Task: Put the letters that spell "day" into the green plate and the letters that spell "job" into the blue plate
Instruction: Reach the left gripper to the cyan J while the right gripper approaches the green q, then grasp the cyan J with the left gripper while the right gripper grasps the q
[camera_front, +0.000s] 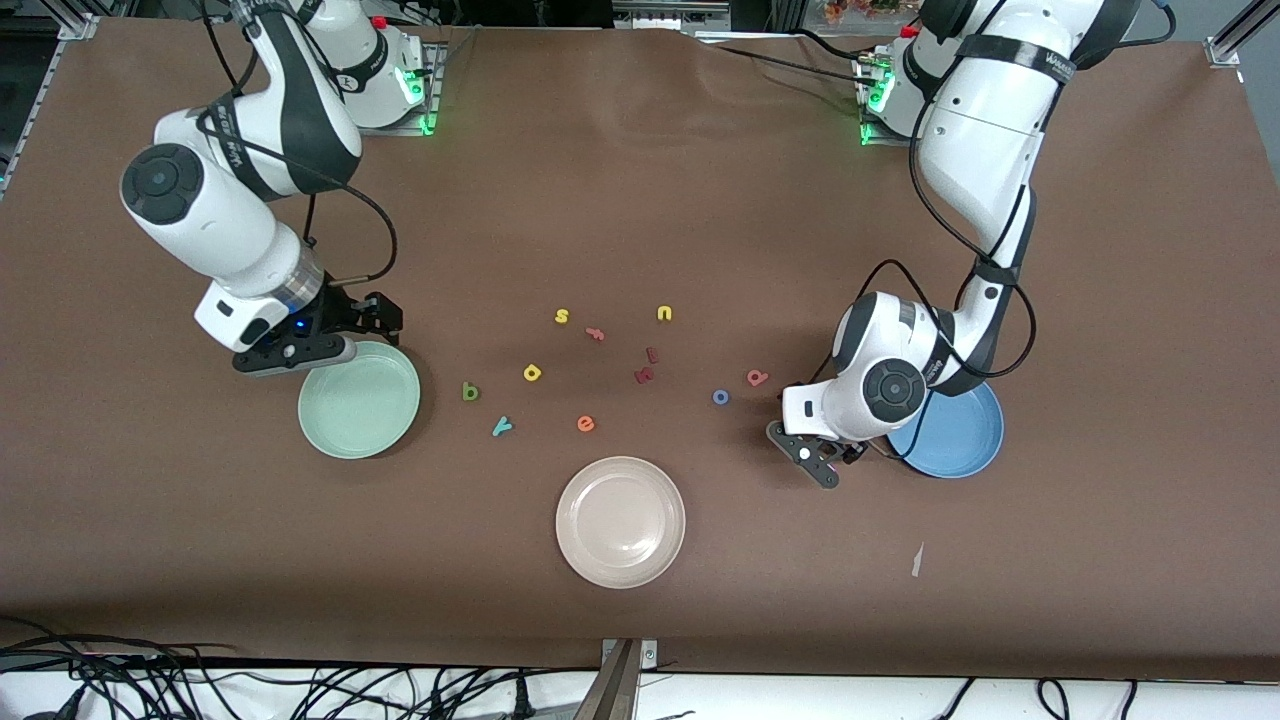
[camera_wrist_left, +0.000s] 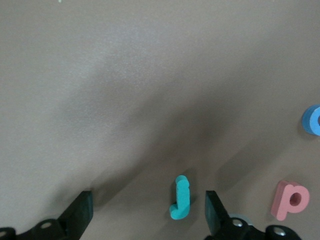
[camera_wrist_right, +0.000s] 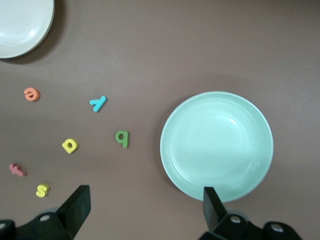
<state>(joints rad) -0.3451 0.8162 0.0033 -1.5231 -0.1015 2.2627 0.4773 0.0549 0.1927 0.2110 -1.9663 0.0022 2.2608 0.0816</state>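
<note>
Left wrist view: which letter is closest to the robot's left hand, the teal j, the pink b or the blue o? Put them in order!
From the left hand, open:
1. Teal j, between its fingers.
2. Pink b, just outside one finger.
3. Blue o, at the picture's edge, farthest.

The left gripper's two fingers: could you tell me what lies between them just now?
In the left wrist view, the teal "j" lies on the bare table between the open fingers of the left gripper, closer to one, touching neither.

Brown table (camera_front: 640, 180); tangled black cables (camera_front: 300, 685) along its edge
</note>
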